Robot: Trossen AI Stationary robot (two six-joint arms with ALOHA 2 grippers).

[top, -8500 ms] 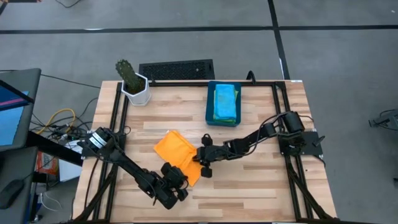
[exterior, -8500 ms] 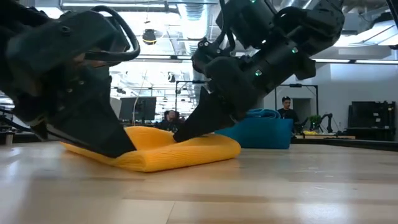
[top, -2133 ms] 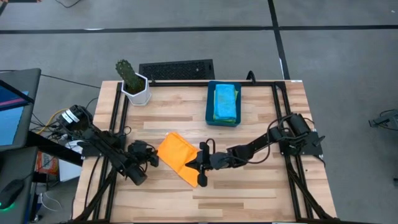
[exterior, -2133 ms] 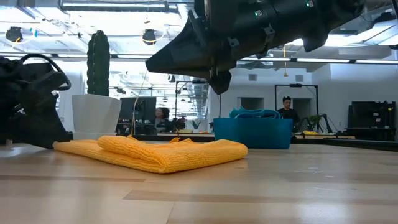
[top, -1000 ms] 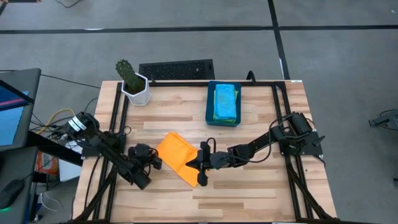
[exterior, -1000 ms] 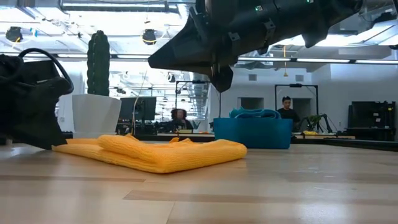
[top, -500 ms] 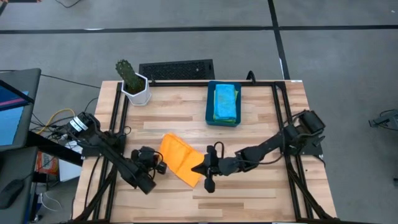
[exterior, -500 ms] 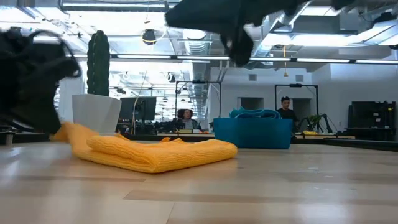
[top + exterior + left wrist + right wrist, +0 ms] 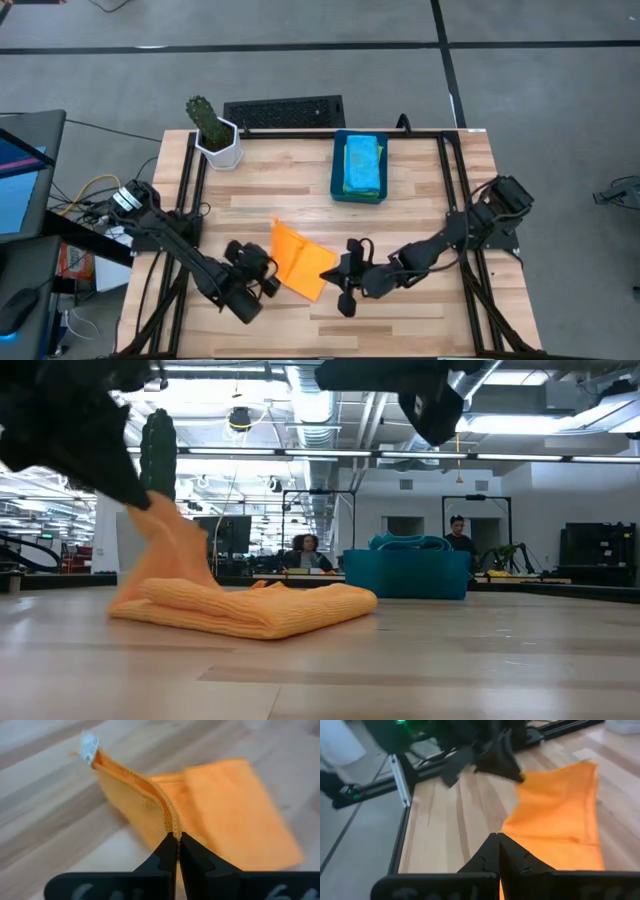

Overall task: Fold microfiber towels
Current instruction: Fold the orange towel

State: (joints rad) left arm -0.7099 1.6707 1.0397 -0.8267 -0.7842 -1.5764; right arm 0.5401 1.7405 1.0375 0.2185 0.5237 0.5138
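My left wrist view is showing the left gripper (image 9: 174, 840) pinching the orange towel's (image 9: 220, 815) hem; the right gripper (image 9: 345, 288) is hovering closed above the wooden table (image 9: 420, 190).

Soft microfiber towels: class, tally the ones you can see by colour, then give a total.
Orange microfiber towel, on the table: 1
Light blue microfiber towel, in the dark blue rectangular bin: 1
Green microfiber towel, edge under the light blue one: 1
Total: 3

No readable text, brand or number in any view. The small white tag (image 9: 89, 745) on the folded orange microfiber towel's (image 9: 220, 810) hem is too blurred to read.
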